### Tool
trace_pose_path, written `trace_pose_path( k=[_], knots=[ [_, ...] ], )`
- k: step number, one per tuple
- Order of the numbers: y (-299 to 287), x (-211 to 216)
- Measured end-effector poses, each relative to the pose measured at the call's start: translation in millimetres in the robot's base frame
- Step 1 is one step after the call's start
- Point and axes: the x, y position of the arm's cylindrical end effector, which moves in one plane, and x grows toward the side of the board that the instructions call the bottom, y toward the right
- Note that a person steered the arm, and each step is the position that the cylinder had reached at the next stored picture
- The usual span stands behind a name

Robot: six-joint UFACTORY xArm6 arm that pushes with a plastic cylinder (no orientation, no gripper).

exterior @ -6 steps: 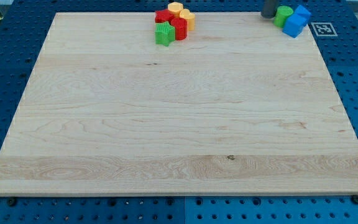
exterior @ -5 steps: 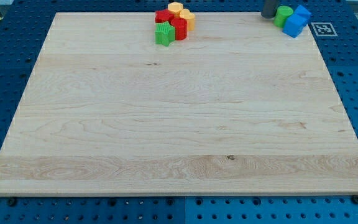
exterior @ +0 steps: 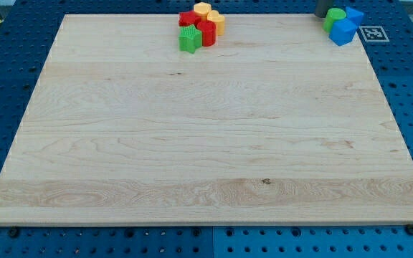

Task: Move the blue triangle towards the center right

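Mostly hiding past the view's top edge, showing only a short dark stub of the tool point(exterior: 321, 7). Resting my tip point(exterior: 321, 16) on the tabletop point(exterior: 192, 143), close to its corner at the view's top right. Being a plain rod, having no jaws to open or close, and gripping nothing. Standing hard against the near side of a green block point(exterior: 334, 17), seemingly touching it, though not telling for certain at this size.

Finding the upper blue block point(exterior: 354, 14) just beyond that green block, on the side away from my tip, toward the view's right. Finding the lower blue block point(exterior: 343, 32) a little toward the view's bottom right of my tip, pressing against both the green block and the upper blue one. Not making out which of the two is the triangle.

Keeping well apart from a huddle toward the view's left of my tip: a yellow block point(exterior: 202, 9), an orange block point(exterior: 216, 21), a red block point(exterior: 188, 18), a second red block point(exterior: 206, 33) and a second green block point(exterior: 188, 40), all crowding together at the tabletop's top edge.
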Motion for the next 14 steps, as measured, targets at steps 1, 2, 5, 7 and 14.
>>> trace_pose_path(
  k=[1, 2, 5, 7, 14],
  knots=[
    [-72.7, 7.9],
    [-130.7, 53.1],
    [110.8, 220.4],
    [111.2, 215.9],
    [93.6, -1.1]
  ],
)
